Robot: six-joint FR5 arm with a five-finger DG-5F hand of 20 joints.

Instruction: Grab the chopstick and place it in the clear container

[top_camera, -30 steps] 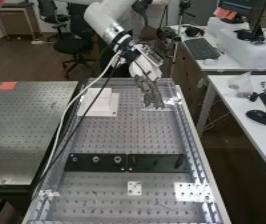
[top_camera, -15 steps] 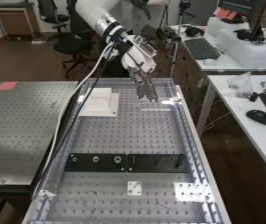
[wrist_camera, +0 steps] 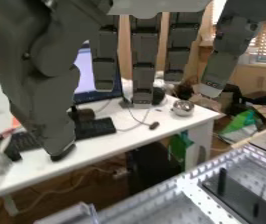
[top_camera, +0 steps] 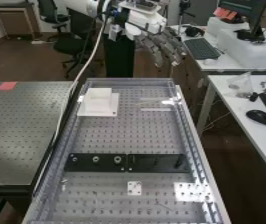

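Up beyond the bench's far end, the hand (top_camera: pixel 162 44) is raised with its fingers spread and fairly straight, holding nothing. Its fingers, like the hand (wrist_camera: pixel 143 65) in the wrist view, hang apart. The clear container (top_camera: pixel 154 103) appears faintly at the far right part of the bench, below the hand and apart from it; a clear edge of the container (wrist_camera: pixel 69 216) shows in the wrist view. A thin dark upright piece (wrist_camera: pixel 260 196) stands on the black plate (wrist_camera: pixel 240 192); whether it is the chopstick I cannot tell.
A white stepped block (top_camera: pixel 99 102) sits at the bench's far left. The black plate (top_camera: pixel 97 162) crosses the bench, with a dark peg (top_camera: pixel 179 161) at its right. Side tables stand left and right; the right one (top_camera: pixel 227 92) bears a mouse (top_camera: pixel 259 117).
Rising from above the bench's far right part, the hand has moved up and away past the far end, its fingers now more spread. The clear container beneath it has come into sight.
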